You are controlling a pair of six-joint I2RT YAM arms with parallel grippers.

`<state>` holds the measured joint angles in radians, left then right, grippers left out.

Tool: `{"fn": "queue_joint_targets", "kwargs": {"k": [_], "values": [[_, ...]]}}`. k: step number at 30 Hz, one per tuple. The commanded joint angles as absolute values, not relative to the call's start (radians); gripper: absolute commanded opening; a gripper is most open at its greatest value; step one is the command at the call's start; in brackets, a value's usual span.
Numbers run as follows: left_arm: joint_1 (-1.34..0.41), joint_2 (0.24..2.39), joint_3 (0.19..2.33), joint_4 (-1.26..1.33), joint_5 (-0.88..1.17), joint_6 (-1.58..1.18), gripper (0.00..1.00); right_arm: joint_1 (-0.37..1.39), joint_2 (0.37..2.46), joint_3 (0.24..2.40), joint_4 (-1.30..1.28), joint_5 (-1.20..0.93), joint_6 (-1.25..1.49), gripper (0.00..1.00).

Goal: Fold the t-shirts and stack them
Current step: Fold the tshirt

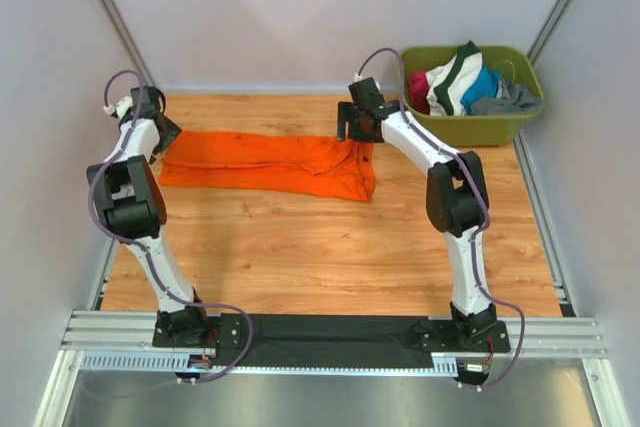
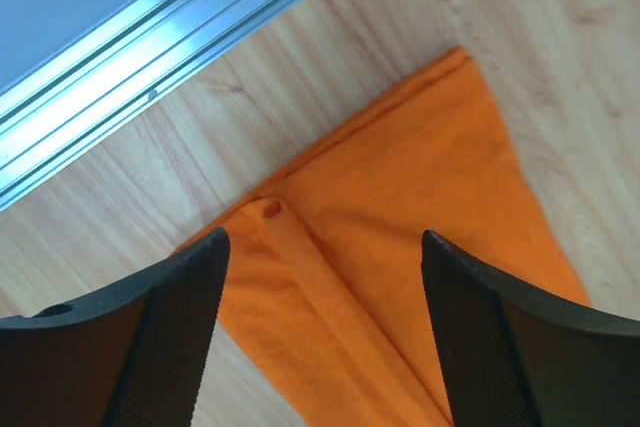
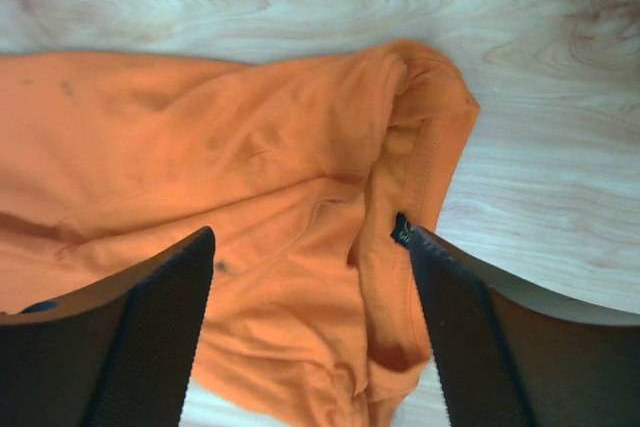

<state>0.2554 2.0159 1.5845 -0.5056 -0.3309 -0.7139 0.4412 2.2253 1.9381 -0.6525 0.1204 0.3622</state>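
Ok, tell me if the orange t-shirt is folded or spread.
Partly folded: the orange t-shirt lies as a long narrow band, layers doubled over, not a compact stack.

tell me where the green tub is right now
In the top view the olive-green tub sits at the far right corner of the table, heaped with clothes, just right of the right gripper and the orange t-shirt.

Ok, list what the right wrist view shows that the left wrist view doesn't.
Right wrist only: the ribbed collar with its small dark label. Left wrist only: the silver metal rail along the table edge. Both: the bright orange cloth t-shirt on the light wooden table, below an open claw: left claw, right claw.
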Motion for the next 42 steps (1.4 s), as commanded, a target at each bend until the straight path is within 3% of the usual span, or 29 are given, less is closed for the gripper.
{"fn": "queue_joint_targets", "kwargs": {"k": [1, 9, 16, 42], "values": [[0.245, 1.870, 1.609, -0.494, -0.252, -0.692, 0.85, 0.437, 2.099, 1.988, -0.655, 0.078, 0.383, 0.82], [0.224, 1.732, 1.410, -0.489, -0.158, -0.897, 0.88, 0.452, 1.968, 1.786, -0.578, -0.051, 0.549, 1.00], [0.224, 1.805, 1.433, -0.583, -0.202, -1.008, 0.90, 0.474, 1.959, 1.700, -0.555, -0.057, 0.635, 1.00], [0.222, 2.092, 1.604, -0.382, -0.095, -1.104, 0.91, 0.469, 2.146, 1.930, -0.649, -0.014, 0.600, 1.00]]}}
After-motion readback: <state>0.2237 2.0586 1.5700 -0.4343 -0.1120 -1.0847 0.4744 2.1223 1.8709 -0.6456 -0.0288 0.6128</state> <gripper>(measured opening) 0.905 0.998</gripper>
